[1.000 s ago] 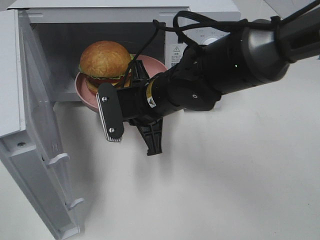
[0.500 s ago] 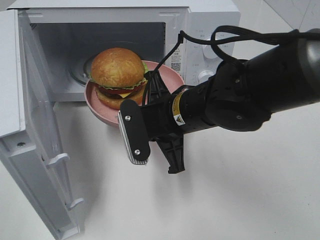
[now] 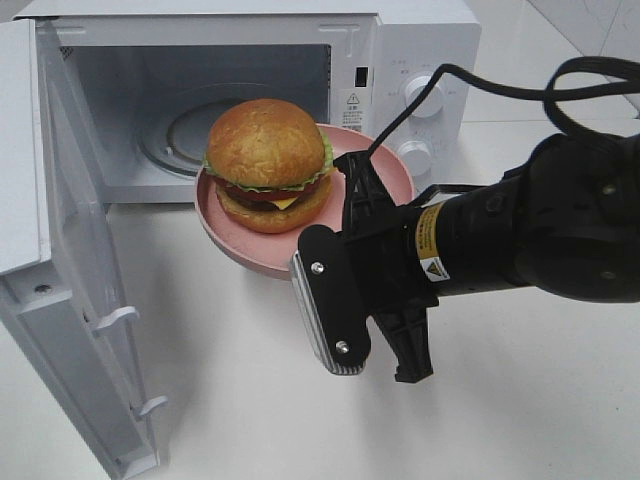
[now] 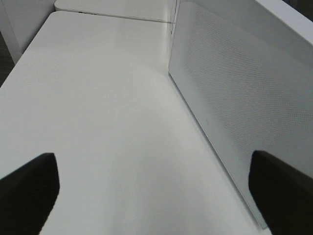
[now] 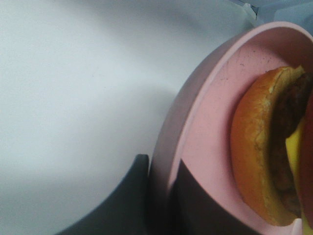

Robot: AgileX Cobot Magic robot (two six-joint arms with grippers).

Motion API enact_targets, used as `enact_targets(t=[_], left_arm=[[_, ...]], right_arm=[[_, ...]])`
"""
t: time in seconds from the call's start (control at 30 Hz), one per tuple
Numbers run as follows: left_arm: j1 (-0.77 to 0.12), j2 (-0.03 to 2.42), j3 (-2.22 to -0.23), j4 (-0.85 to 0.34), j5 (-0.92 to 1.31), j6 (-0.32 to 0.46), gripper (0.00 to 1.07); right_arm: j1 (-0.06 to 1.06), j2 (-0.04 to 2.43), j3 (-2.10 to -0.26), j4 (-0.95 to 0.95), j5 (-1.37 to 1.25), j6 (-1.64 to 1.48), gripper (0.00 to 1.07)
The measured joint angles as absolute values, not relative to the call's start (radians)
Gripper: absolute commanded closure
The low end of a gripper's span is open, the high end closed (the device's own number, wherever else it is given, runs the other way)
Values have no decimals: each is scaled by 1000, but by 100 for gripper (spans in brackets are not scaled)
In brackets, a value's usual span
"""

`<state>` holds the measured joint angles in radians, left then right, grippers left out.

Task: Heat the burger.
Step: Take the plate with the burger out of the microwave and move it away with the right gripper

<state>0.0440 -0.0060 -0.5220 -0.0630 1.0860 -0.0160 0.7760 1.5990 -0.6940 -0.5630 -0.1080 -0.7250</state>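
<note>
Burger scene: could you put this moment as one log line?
right claw: shut on plate rim | burger: on plate, outside oven | door: open

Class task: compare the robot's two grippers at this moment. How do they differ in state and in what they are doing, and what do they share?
The right gripper is shut on the rim of the pink plate; the left gripper stands open and holds nothing. The right one carries the plate with the burger in front of the open microwave; the left one faces bare table beside the microwave door. Both have dark fingers.
</note>
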Motion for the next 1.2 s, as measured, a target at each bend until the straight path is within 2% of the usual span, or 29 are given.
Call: enact_targets(t=[0.4,0.8,1.2], left_arm=[[44,-6,-522,-63,1086,-16,9],[44,-6,-522,-63,1086,-16,9],[44,-6,-522,-63,1086,-16,9]], right_arm=[[776,1419,-565,-563,-87,-725,107],[776,1184,-470,-558,92,-641,107],[776,1074,-439,-574,292,-457,107]])
